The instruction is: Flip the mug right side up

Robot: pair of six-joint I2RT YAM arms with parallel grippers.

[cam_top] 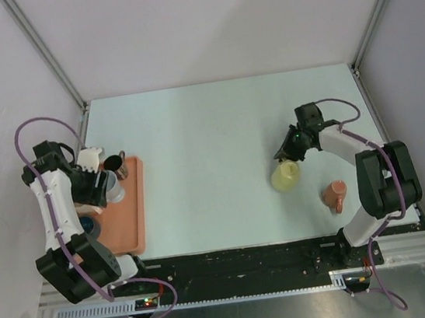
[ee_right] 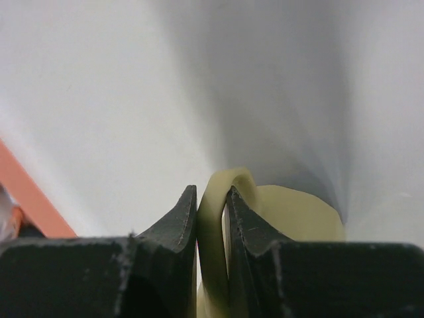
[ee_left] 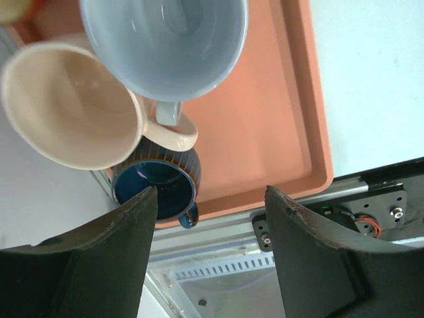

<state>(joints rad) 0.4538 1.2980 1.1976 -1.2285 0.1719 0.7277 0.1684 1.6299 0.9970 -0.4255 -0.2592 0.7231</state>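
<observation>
A: Starting at the bases: which arm has the mug (cam_top: 285, 175)?

B: The right one. Near its base a pink mug (cam_top: 335, 194) sits on the tabletop (cam_top: 210, 143), apart from the rest; it is not in play. A little farther out is the yellow one, and just beyond it the right end effector (ee_right: 212, 193), clenched on the handle (ee_right: 225, 176). In the wrist view both fingers (ee_right: 172, 225) pinch that yellow loop between them.

A: Which way does the body lie from the fingers?

B: Toward the bases and slightly left in the top view, on the near side of the grip. I can't tell whether it touches the tabletop, or which end is the mouth. The wrist view shows only a pale curve of wall behind the handle.

A: So the turn is a wrist roll?

B: I'd judge so. The handle is the pivot and the body swings round it, so it wants room above the tabletop.

A: And the left?

B: Well apart. The left end effector (ee_left: 211, 199) is spread and empty over the tray (ee_left: 291, 132) and its cups (ee_left: 165, 40).
</observation>
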